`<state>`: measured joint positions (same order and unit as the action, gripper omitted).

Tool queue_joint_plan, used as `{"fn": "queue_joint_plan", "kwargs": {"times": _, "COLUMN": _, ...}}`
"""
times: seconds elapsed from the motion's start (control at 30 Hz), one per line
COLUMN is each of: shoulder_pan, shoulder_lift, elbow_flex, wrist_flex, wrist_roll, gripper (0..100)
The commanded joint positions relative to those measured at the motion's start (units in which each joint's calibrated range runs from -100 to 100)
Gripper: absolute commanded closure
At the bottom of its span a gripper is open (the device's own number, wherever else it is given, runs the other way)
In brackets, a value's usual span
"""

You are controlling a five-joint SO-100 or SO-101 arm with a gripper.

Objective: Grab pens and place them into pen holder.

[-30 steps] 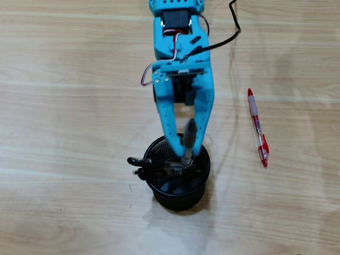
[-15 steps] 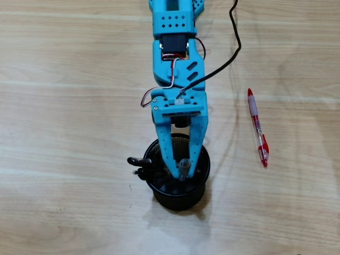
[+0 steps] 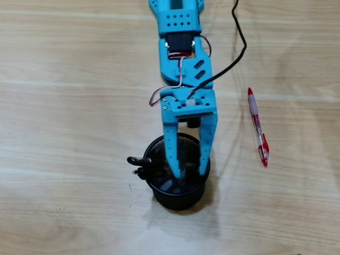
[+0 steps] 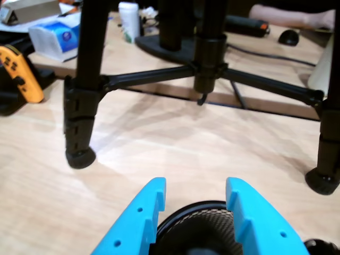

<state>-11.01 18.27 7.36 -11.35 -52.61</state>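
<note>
The gripper (image 3: 189, 171) hangs directly over the pen holder (image 3: 159, 196) with its jaws spread and nothing between them, fingertips just inside the rim, a pose that suits dropping a pen straight in. Dark pens (image 3: 139, 161) lean out over the holder's left rim, while the red pen (image 3: 258, 129) lies on the surface (image 3: 64, 106) well right of the holder, awaiting pickup.

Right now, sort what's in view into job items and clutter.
Job: round black mesh pen holder, dark pens already in it, red clear-barrelled pen on the table, open blue claw.
Clutter: black tripod legs, orange game controller, blue-white box.
</note>
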Motion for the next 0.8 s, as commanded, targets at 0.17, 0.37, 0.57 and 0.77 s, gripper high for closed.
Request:
{"fn": "queue_joint_plan", "kwargs": {"times": 0.17, "shoulder_pan": -2.9, "shoulder_lift": -20.1, "elbow_flex": -4.8, "wrist_flex": 37.0, "wrist_roll": 4.4, "gripper": 96}}
{"fn": "queue_joint_plan", "kwargs": {"times": 0.37, "shoulder_pan": -6.8, "shoulder_lift": -27.7, "elbow_flex": -13.4, "wrist_flex": 66.2, "wrist_roll": 4.5, "gripper": 98}}
{"fn": "queue_joint_plan", "kwargs": {"times": 0.57, "shoulder_pan": -14.3, "shoulder_lift": -26.6, "elbow_flex": -22.2, "wrist_flex": 86.3, "wrist_roll": 1.6, "gripper": 98}}
{"fn": "queue_joint_plan", "kwargs": {"times": 0.77, "shoulder_pan": -23.9, "shoulder_lift": -19.6, "elbow_flex": -27.9, "wrist_flex": 86.8, "wrist_roll": -3.6, "gripper": 98}}
